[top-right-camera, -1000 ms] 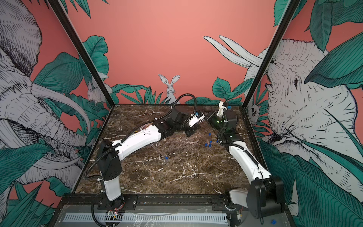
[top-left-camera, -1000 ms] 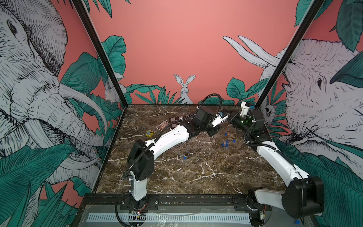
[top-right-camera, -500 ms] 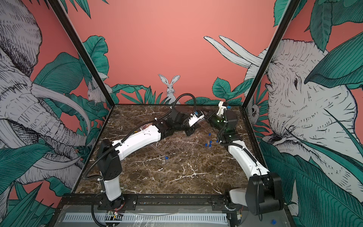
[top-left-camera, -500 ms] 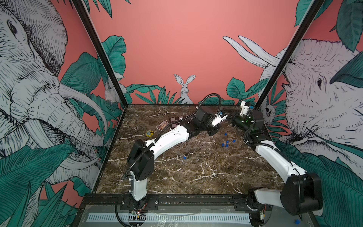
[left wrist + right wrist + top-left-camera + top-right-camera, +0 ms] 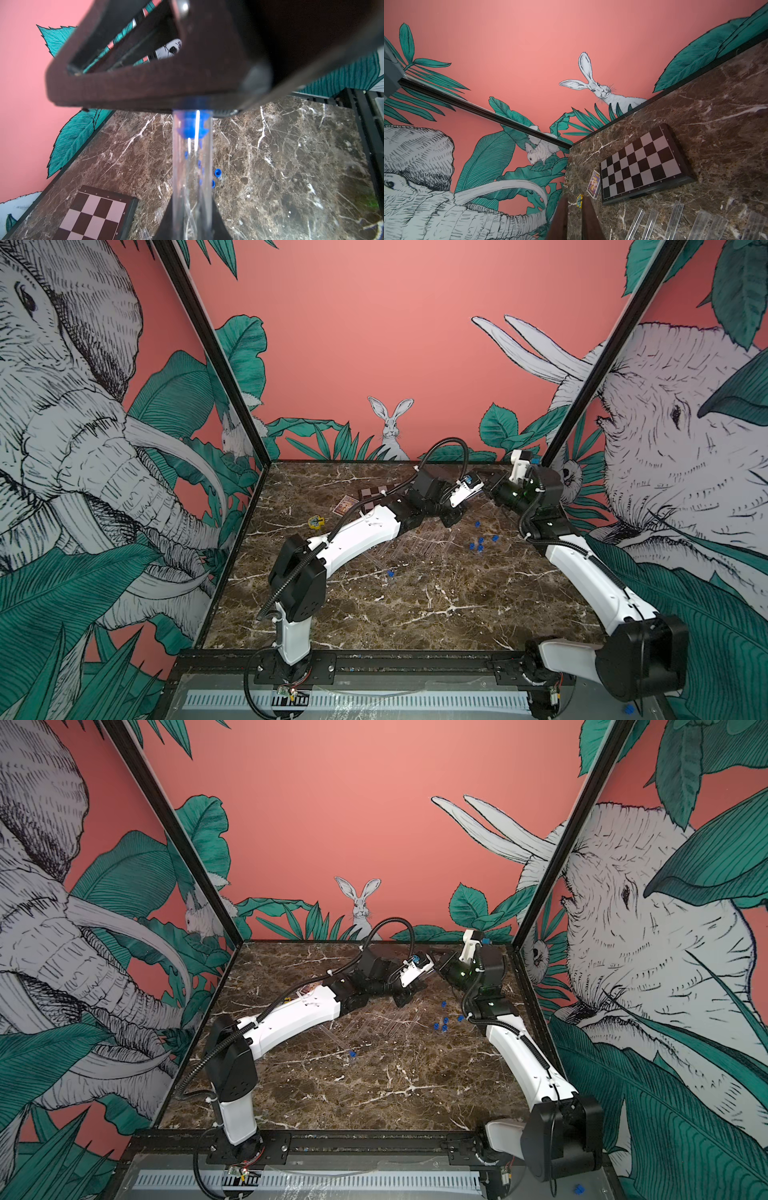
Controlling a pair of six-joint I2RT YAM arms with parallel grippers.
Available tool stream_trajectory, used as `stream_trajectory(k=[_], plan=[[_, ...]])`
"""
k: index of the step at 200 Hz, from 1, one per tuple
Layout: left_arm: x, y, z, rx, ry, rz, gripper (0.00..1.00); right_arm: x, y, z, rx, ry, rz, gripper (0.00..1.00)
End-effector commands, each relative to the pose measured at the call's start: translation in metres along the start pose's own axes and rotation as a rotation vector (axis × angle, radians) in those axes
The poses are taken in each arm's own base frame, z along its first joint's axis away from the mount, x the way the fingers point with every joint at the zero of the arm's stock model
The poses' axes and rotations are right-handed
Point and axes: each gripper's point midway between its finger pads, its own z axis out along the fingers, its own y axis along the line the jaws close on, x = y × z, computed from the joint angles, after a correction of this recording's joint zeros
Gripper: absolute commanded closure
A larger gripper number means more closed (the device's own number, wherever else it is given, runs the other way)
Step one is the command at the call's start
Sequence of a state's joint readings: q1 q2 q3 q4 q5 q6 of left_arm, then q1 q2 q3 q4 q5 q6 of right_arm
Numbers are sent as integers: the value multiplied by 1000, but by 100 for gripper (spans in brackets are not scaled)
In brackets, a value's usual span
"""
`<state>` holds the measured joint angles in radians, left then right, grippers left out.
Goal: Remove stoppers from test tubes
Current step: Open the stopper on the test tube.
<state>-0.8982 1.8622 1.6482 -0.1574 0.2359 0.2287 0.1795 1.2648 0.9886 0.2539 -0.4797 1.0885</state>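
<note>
Marble tabletop [image 5: 415,614] lies bare across its near half, open between the two arm bases. Farther in, a lone stopper [image 5: 390,572] sits by itself. Beyond it the empty tubes [image 5: 419,545] lie side by side, long axes running roughly near-to-far, with a stopper cluster [image 5: 478,545] just to their right. Past these, close to the back-right corner, the left gripper [image 5: 192,220] clamps the plugged tube [image 5: 192,166] off the surface. Its long axis runs crosswise, plugged end toward the right gripper [image 5: 575,200], whose jaws pinch narrowly on the stopper [image 5: 192,127]. A chessboard [image 5: 374,492] lies left of them, near the back wall [image 5: 374,344].
</note>
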Motion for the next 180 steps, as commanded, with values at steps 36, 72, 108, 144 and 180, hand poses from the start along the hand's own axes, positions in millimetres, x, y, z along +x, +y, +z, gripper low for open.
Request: stream_trajectory(k=[36,72,108,144,180], plan=[[16,-7,-9,14,34,-18,100,-34,8,-5,-112,-115,77,100],[22,-7,-7,18,40,-31,100,-37,16,-15,-71,-121,-11,100],[5,-6,-16,15,16,-16,100,-28,2,-10,-33,-94,-39,100],[-16,-3,-30,3,-10,4,100,-17,-18,-7,46,-80,-97,100],[-20,-3,-34,4,-15,-7,100,-17,-16,-11,88,-84,-164,100]])
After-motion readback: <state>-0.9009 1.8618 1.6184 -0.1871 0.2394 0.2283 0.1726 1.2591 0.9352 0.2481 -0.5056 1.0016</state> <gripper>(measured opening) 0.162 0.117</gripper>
